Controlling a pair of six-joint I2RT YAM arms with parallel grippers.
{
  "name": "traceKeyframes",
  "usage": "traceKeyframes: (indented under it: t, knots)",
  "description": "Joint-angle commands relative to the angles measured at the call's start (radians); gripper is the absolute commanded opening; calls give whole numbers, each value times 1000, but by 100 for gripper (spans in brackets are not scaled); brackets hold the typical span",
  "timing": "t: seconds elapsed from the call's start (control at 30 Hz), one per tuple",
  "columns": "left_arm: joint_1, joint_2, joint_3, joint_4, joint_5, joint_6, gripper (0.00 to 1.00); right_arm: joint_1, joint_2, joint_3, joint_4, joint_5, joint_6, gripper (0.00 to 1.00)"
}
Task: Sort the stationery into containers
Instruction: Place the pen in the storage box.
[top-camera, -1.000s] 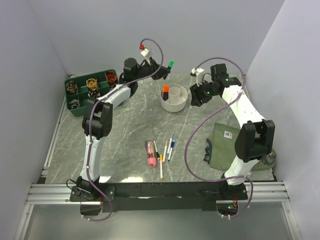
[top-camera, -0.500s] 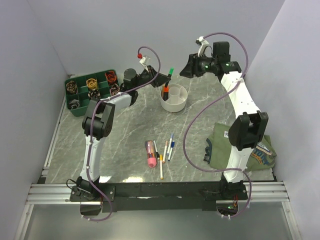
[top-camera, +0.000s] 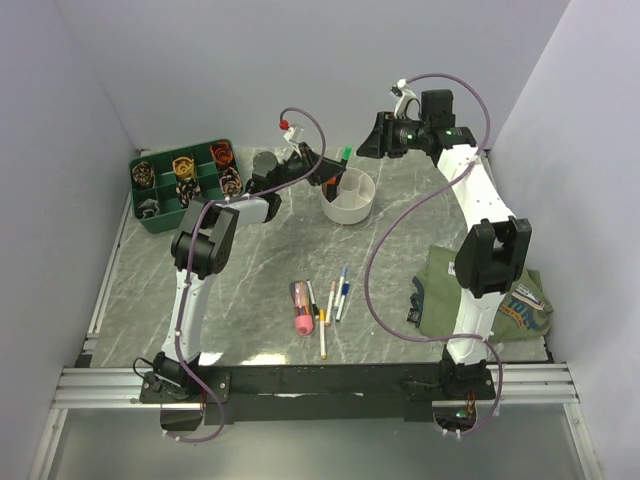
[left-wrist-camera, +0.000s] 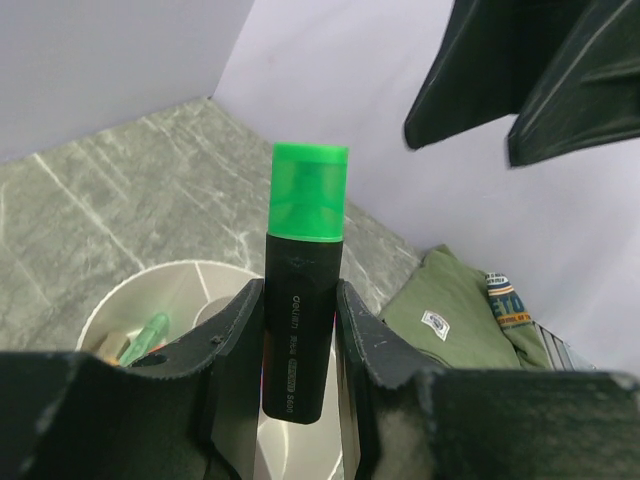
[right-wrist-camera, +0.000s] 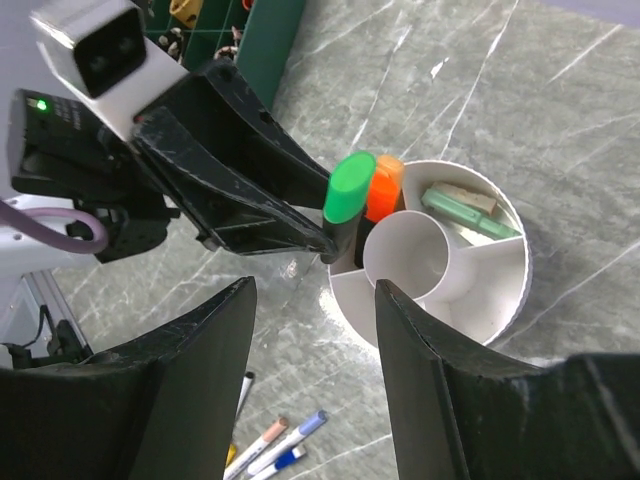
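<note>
While the left end effector gripped the "deli"-printed green-capped marker over the white bowl, the right end effector gaped empty above.

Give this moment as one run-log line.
left tool: shut on green-capped marker, over white bowl | right tool: open, empty, above bowl | loose pens: unsorted

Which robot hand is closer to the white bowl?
Left. The left gripper holds a green-capped marker right at the white bowl's rim. The right gripper hangs open higher up, beyond the bowl, touching nothing.
</note>
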Motion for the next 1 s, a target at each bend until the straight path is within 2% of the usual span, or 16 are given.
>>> traceKeyframes:
  t: [0.0,0.23,0.67,0.97]
  knots:
    - [2,-2,-5,91,0,-10,3,22,1,40,42,2,36,59]
    - [3,-10,-8,83,-14,-24,3,91,71,70,44,98,74,62]
    - [-3,-48,-37,49,-40,-1,2,160,124,156,59,439,105,63]
    - [-11,-69,-39,48,-45,-3,3,195,154,172,54,499,90,60]
